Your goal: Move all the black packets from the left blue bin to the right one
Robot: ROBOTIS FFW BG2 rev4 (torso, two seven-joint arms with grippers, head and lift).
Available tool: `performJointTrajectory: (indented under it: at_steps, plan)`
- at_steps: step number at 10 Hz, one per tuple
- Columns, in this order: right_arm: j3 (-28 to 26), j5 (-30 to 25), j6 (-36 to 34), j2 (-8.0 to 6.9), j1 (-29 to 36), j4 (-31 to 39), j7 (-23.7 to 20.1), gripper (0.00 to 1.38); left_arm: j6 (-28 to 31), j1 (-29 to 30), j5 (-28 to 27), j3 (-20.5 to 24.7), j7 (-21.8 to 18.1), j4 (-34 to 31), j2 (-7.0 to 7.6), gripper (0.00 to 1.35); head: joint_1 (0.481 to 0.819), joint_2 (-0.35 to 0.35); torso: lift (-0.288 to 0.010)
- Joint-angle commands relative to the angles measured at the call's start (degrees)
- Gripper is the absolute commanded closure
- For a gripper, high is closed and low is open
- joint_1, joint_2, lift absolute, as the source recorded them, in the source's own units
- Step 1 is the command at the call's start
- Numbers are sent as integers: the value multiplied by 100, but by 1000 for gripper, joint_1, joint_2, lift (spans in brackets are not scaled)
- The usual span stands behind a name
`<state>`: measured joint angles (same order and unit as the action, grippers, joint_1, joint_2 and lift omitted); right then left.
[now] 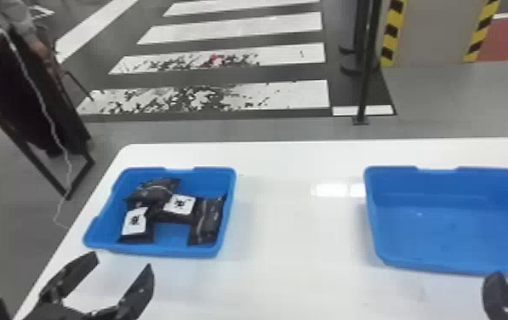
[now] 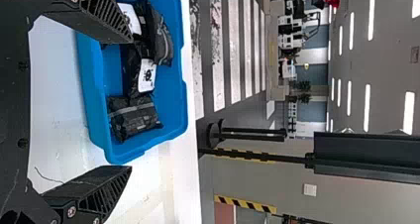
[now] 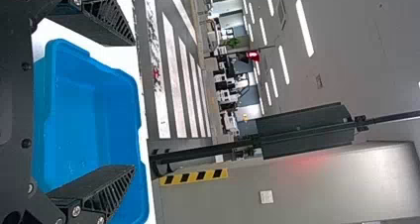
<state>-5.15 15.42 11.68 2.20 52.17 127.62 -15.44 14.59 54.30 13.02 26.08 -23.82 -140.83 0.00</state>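
Note:
In the head view my left gripper [image 1: 123, 260] stands open in front of the left blue bin [image 1: 172, 251]. Black packets lie in that bin: one on top at the back [image 1: 152, 191], one with a white label at left [image 1: 135, 225], one in the middle [image 1: 180, 208] and one along the right wall [image 1: 208, 221]. My right gripper [image 1: 498, 281] is at the near edge of the right blue bin [image 1: 452, 225], which holds no packet. The left wrist view has my left gripper [image 2: 131, 102] open, a packet [image 2: 133, 117] beyond; the right wrist view has my right gripper [image 3: 134, 105] open.
Both bins stand on a white table [image 1: 299, 238], with a wide stretch of tabletop between them. Beyond the table's far edge a black post [image 1: 365, 85] rises from the floor. A dark framed stand [image 1: 31, 98] is at the back left.

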Motion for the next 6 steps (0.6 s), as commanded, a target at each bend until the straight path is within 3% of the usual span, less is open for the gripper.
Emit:
performJointTrajectory:
  at_steps: [1, 6]
  plan:
    - [1, 0, 0, 0, 0, -1, -3, 142, 3, -2, 0, -3, 0, 0, -15, 130, 695, 200, -138]
    - [1, 12, 0, 0, 0, -15, 6, 142, 3, -2, 11, -3, 0, 14, -15, 130, 695, 200, -138]
